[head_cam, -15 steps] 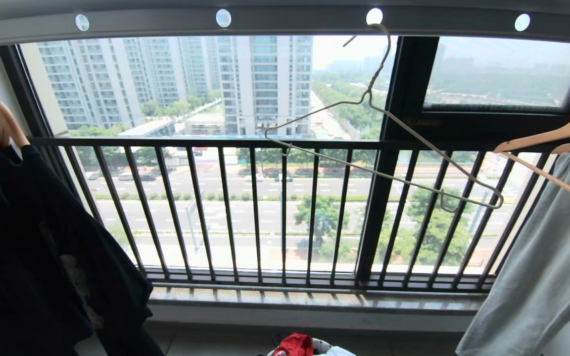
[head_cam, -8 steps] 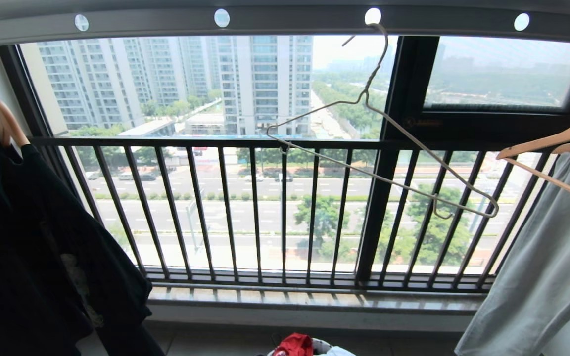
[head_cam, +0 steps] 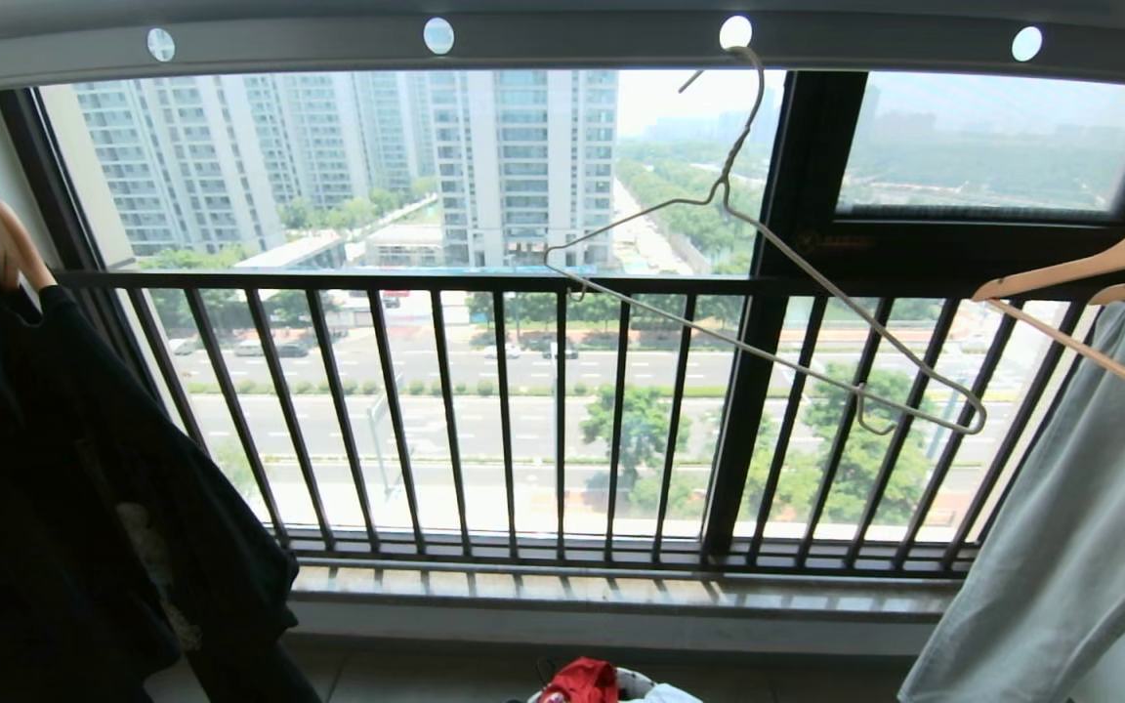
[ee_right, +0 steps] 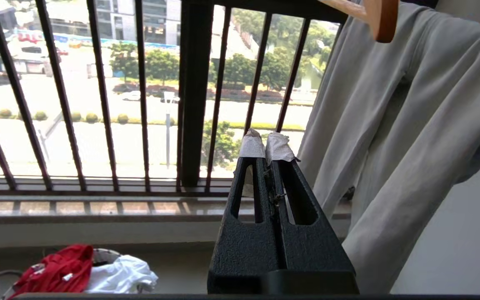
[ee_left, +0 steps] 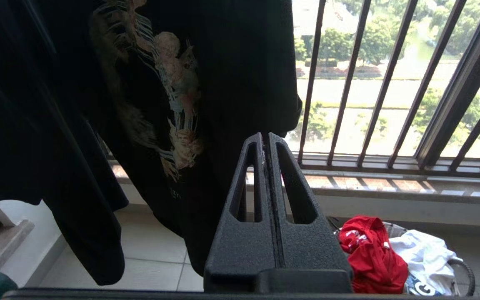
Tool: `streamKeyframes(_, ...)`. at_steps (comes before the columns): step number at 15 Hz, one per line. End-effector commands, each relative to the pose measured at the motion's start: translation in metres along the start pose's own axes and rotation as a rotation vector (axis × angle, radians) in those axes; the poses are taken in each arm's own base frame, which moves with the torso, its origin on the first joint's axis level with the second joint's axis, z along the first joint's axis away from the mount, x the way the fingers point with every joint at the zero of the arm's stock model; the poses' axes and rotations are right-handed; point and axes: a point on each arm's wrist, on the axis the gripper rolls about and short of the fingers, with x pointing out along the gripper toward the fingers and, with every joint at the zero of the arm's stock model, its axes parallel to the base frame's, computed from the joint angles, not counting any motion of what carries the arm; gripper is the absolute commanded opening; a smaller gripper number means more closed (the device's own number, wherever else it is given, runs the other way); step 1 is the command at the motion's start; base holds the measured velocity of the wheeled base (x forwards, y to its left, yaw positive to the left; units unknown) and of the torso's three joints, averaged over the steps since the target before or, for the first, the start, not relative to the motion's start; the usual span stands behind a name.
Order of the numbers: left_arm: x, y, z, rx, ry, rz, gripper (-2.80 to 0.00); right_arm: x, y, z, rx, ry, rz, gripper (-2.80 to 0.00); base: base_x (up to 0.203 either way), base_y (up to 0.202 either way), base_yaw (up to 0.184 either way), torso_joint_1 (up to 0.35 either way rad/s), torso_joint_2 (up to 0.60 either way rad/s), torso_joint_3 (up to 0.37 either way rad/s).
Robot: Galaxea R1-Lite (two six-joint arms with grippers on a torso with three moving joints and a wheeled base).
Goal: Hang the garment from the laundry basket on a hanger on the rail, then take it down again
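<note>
The red garment (head_cam: 582, 682) lies crumpled in the laundry basket (head_cam: 633, 676) on the floor below the window; it also shows in the left wrist view (ee_left: 369, 258) and the right wrist view (ee_right: 56, 271). The bare wire hanger (head_cam: 725, 184) hangs tilted from a hole in the grey rail (head_cam: 572, 39) overhead. My left gripper (ee_left: 265, 135) is shut and empty, held low beside the black garment. My right gripper (ee_right: 266, 143), with white-taped tips, is shut and empty near the pale garment. Neither gripper shows in the head view.
A black printed garment (head_cam: 84, 469) hangs on a wooden hanger at the left. At the right a pale grey garment (head_cam: 1080, 517) hangs on wooden hangers (head_cam: 1090, 268). The dark barred window railing (head_cam: 562, 410) stands behind. A white T-shirt (ee_left: 423, 254) lies beside the red one.
The bare wire hanger has swung slightly on the rail, its low right end dipping and its left end shifting right. Nothing else in the head view has moved.
</note>
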Motion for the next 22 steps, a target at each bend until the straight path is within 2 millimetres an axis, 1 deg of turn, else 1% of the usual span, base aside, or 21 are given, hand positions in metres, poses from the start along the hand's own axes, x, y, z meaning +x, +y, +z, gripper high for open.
streamKeyframes(1,0.000,0.000,-0.002,-0.013,0.009,-0.001,-2.80,0.008,0.006,-0.024,0.025,0.022,0.079,-2.80,0.000,0.000,0.000,0.000,0.00,0.000)
streamKeyframes(2,0.000,0.000,-0.002,-0.012,0.010,-0.001,-2.80,0.012,0.009,-0.031,0.025,-0.001,0.098,-2.80,0.000,0.000,0.000,0.000,0.00,0.000)
streamKeyframes(3,0.000,0.000,-0.002,-0.012,0.010,-0.001,-2.80,0.013,0.011,-0.033,0.029,-0.037,0.156,-2.80,0.000,0.000,0.000,0.000,0.00,0.000)
streamKeyframes(4,0.000,0.000,-0.002,-0.013,0.010,-0.001,-2.80,0.014,0.013,-0.038,0.032,-0.014,0.210,-2.80,0.000,0.000,0.000,0.000,0.00,0.000)
streamKeyframes(5,0.000,0.000,-0.002,-0.016,0.008,-0.001,-2.80,0.014,0.014,-0.044,0.035,0.037,0.227,-2.80,0.000,0.000,0.000,0.000,0.00,0.000)
streamKeyframes(7,0.000,0.000,-0.002,-0.021,0.009,0.001,-2.80,0.014,0.014,-0.044,0.075,0.048,0.228,-2.80,0.000,0.000,0.000,0.000,0.00,0.000)
streamKeyframes(11,0.000,0.000,-0.002,-0.056,0.010,0.004,-2.80,0.014,0.014,-0.044,0.081,0.048,0.226,-2.80,0.000,0.000,0.000,0.000,0.00,0.000)
streamKeyframes(22,0.000,0.000,-0.002,-0.057,0.010,0.004,-2.80,0.014,0.014,-0.044,0.081,0.048,0.226,-2.80,0.000,0.000,0.000,0.000,0.00,0.000)
